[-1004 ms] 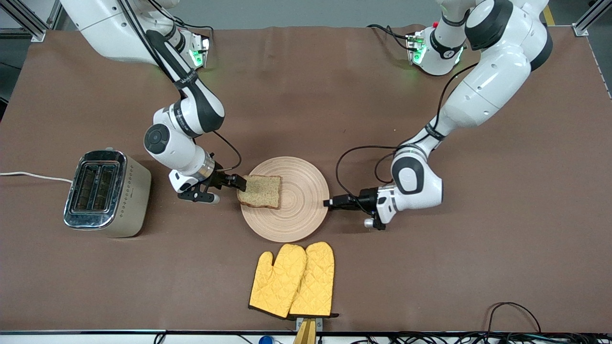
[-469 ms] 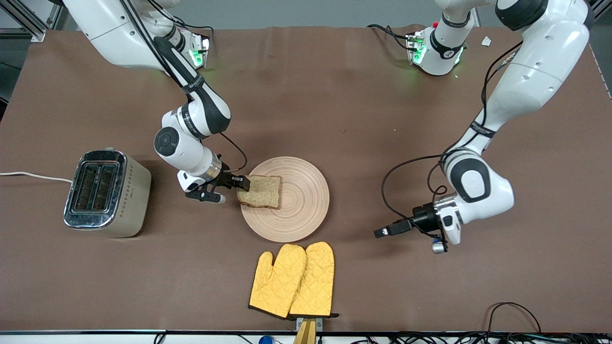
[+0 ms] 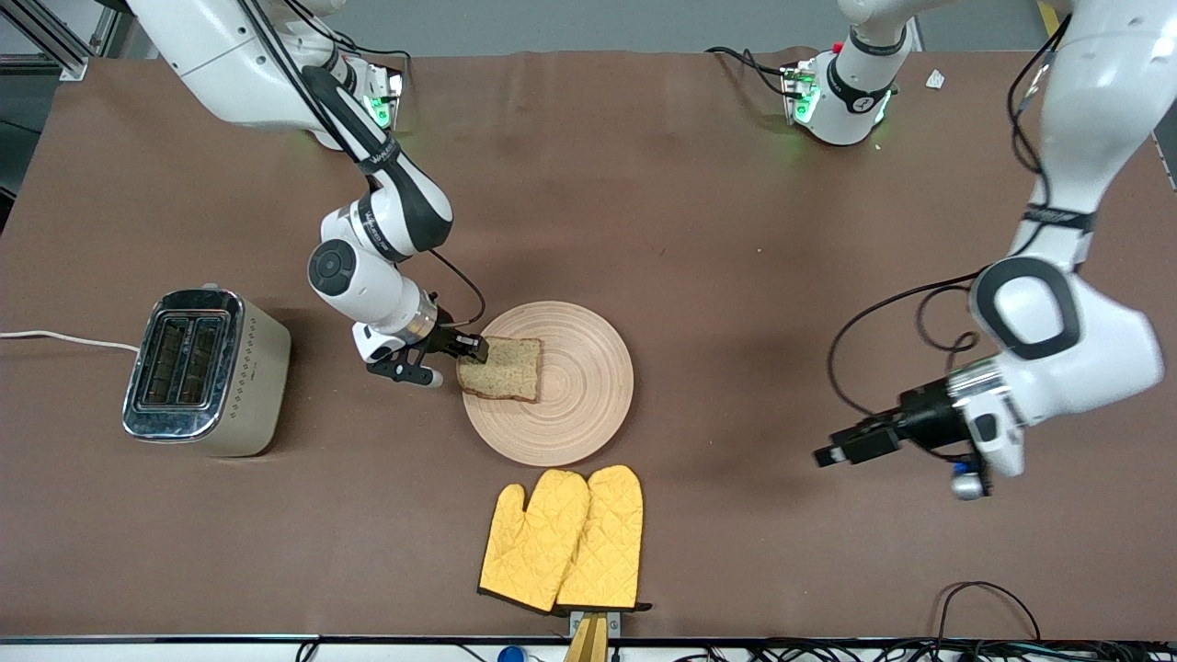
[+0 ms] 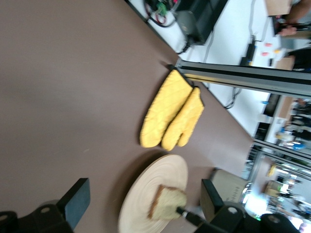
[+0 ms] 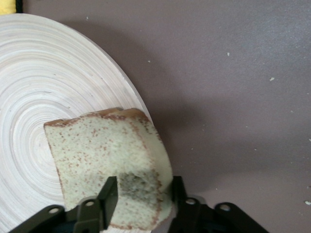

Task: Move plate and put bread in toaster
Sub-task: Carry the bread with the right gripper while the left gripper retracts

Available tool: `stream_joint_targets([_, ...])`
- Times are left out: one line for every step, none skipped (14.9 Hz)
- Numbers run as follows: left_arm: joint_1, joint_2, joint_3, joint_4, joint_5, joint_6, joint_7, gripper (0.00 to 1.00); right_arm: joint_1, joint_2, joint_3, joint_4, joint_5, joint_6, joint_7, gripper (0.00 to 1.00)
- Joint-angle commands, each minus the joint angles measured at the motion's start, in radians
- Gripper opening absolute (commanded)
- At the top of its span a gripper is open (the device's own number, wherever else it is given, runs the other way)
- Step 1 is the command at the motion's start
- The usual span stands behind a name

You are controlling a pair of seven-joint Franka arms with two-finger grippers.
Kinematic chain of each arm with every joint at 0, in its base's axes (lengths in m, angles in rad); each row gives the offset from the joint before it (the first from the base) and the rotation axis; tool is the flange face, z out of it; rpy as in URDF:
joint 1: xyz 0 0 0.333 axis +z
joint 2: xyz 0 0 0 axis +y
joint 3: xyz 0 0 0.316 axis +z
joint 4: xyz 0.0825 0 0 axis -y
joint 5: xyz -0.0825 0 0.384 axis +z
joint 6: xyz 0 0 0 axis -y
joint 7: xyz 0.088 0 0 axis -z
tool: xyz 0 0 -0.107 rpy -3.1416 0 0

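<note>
The pale wooden plate (image 3: 579,414) lies mid-table, and the brown speckled bread (image 3: 504,370) rests on its side toward the right arm's end. My right gripper (image 3: 473,348) reaches in low over the plate's rim, closing on the bread's edge. In the right wrist view the bread (image 5: 104,150) bows between the fingers of that gripper (image 5: 143,194), above the plate (image 5: 48,73). The beige toaster (image 3: 202,368) stands at the right arm's end, slots up. My left gripper (image 3: 832,453) hangs open and empty over bare table toward the left arm's end. Its wrist view shows the gripper (image 4: 145,199), plate (image 4: 138,213) and bread (image 4: 167,203).
A pair of yellow oven mitts (image 3: 563,538) lies nearer the front camera than the plate, close to the table's edge. The same mitts (image 4: 172,116) show in the left wrist view. A white cord (image 3: 55,338) runs from the toaster off the table's end.
The left gripper has let go at the plate's rim, opened, and swung away toward its own end of the table. The right gripper is closing on the bread's edge.
</note>
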Motion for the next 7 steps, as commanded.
stream_joint_targets([0.044,-0.147,0.006,-0.016,0.191,-0.113,-0.144,1.0,-0.003,-0.009,0.007,-0.008,0.007,-0.009,0.017,0.44])
stream_joint_targets([0.064,-0.179,0.003,0.01,0.319,-0.191,-0.191,1.0,-0.003,-0.009,0.007,-0.008,0.007,-0.009,0.014,0.41])
stream_joint_targets([0.076,-0.202,0.0,0.047,0.408,-0.287,-0.221,1.0,-0.004,-0.009,0.007,-0.008,0.007,-0.01,0.012,0.38])
stream_joint_targets([0.079,-0.242,0.002,0.081,0.475,-0.408,-0.242,1.0,-0.004,-0.011,0.007,-0.006,0.007,-0.015,0.01,0.33])
stream_joint_targets([0.083,-0.286,0.005,0.102,0.516,-0.501,-0.243,1.0,-0.004,-0.011,0.007,0.0,0.007,-0.03,0.01,0.29])
stream_joint_targets([0.099,-0.317,0.006,0.124,0.558,-0.558,-0.232,1.0,-0.004,-0.012,0.007,0.002,0.006,-0.036,0.01,0.26])
stream_joint_targets([0.128,-0.329,0.0,0.142,0.596,-0.599,-0.224,1.0,-0.004,-0.014,0.007,0.002,0.006,-0.036,0.01,0.23])
